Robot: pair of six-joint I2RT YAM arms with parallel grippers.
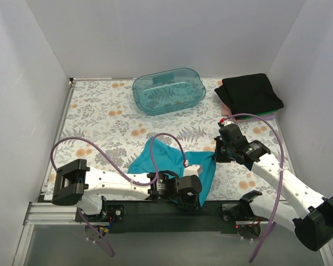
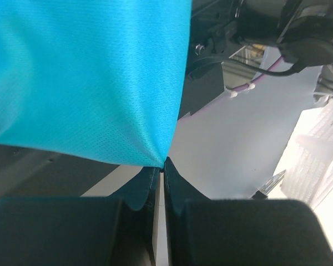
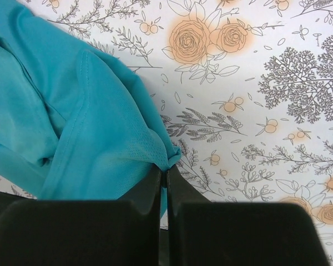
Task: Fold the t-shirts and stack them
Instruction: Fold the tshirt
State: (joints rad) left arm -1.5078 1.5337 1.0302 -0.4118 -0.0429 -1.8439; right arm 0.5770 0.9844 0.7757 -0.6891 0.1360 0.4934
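Note:
The teal-blue t-shirt lies crumpled at the near middle of the floral table and hangs over the front edge. My left gripper is shut on a corner of it near the table's front edge. My right gripper is shut on another edge of the shirt, well above the tablecloth. A folded stack with a black shirt on top, over a pinkish one and a thin green edge, sits at the far right corner.
A translucent teal plastic tub stands at the back middle. White walls close in the left, back and right sides. The black rail with the arm bases runs along the near edge.

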